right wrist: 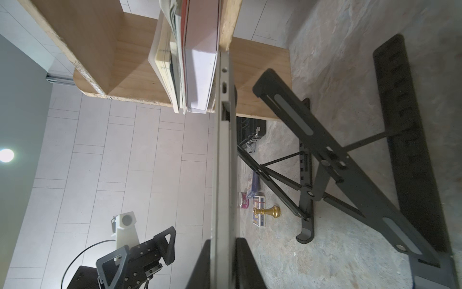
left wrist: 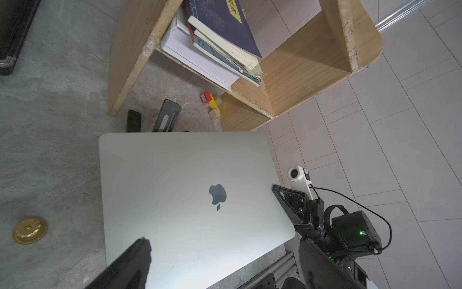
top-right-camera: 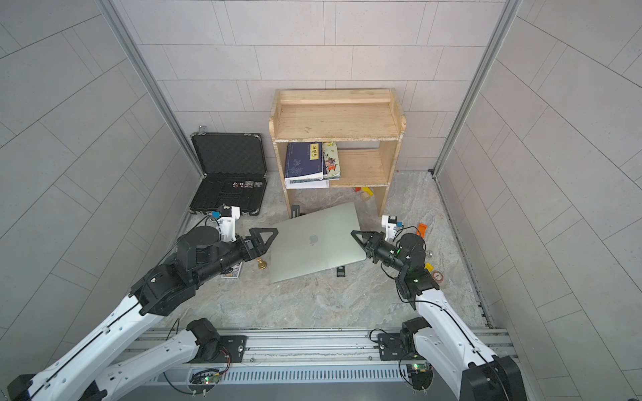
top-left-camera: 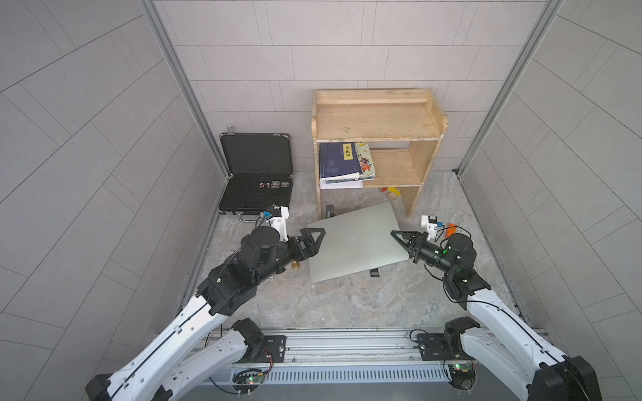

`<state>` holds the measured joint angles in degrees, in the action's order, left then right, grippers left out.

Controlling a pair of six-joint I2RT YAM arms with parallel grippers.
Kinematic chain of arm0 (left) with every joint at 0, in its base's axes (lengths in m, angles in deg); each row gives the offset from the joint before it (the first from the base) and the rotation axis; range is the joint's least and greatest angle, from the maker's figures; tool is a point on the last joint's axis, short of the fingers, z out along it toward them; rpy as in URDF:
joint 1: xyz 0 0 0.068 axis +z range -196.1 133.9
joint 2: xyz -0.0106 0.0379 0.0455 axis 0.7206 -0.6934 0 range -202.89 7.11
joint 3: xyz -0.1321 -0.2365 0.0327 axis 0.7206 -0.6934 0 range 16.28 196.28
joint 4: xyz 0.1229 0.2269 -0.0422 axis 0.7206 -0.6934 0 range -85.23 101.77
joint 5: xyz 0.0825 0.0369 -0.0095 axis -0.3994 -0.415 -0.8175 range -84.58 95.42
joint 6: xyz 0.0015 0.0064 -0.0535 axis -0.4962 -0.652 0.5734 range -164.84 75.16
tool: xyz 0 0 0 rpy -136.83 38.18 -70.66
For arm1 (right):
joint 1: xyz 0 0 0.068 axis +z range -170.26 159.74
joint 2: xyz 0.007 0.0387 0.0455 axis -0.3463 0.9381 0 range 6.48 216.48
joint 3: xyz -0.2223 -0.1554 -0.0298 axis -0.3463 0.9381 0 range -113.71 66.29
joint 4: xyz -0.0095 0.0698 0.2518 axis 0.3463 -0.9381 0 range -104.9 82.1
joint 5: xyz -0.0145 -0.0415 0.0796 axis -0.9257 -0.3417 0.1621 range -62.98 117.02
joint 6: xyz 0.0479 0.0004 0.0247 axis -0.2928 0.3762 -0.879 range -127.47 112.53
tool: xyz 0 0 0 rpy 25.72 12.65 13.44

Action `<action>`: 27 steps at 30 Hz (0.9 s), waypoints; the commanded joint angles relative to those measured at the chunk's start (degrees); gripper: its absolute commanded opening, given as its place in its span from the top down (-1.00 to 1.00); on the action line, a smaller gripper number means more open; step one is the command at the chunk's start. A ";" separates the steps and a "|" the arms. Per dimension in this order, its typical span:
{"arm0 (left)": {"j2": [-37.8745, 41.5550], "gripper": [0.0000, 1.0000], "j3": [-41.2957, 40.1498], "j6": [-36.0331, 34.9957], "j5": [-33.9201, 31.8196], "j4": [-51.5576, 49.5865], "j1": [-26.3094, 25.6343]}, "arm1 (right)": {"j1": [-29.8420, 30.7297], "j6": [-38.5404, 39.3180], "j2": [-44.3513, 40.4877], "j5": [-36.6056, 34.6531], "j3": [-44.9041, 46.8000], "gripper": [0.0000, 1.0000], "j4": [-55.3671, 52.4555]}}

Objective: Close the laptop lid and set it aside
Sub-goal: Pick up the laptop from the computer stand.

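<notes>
place: robot test cell, lab-like | walls: grey tiled panels (top-left-camera: 87, 139) on three sides, framed by aluminium posts (top-left-camera: 179, 69) | front: metal rail (top-left-camera: 347, 338) carrying the left arm (top-left-camera: 194, 312) and right arm (top-left-camera: 503, 323) | worktop (top-left-camera: 347, 305): stone-look, set with props: wooden shelf (top-left-camera: 375, 121) of books (top-left-camera: 338, 161), open black case (top-left-camera: 257, 156), laptop (top-left-camera: 357, 239)

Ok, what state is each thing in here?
stand: unfolded.
laptop: closed, logo up, over the stand.
briefcase: open.
left gripper: open, holding nothing.
right gripper: shut on the laptop's edge.
</notes>
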<state>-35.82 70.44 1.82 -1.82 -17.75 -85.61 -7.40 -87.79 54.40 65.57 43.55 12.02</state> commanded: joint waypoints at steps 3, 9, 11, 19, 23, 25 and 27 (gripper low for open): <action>3.13 -0.93 2.84 1.69 1.51 -8.48 2.28 | -0.29 -4.08 -4.48 2.24 -6.74 1.00 7.43; 4.94 -0.97 2.19 2.68 4.60 -10.98 5.17 | -0.82 -5.86 -5.00 2.06 -10.37 1.00 6.18; 4.81 -0.97 1.77 3.10 6.30 -10.54 5.96 | -1.01 -6.63 -4.69 1.84 -11.67 1.00 6.34; 5.98 -0.96 -2.37 6.29 10.44 -1.00 6.66 | -1.23 -10.31 -3.76 0.81 -15.91 1.00 7.04; 5.50 -0.88 -3.52 8.34 13.35 3.60 6.73 | -1.21 -11.46 -3.58 0.12 -16.72 1.00 7.54; 4.82 -0.82 -3.54 9.00 15.07 5.28 6.74 | -1.26 -11.65 -3.60 -0.04 -17.19 1.00 7.34; 4.57 -0.75 -3.85 10.13 16.31 7.42 6.77 | -1.26 -11.73 -3.54 -0.06 -17.67 1.00 7.16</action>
<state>-31.02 67.31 10.30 10.92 -15.72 -79.20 -8.40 -95.61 52.24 66.95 30.26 9.72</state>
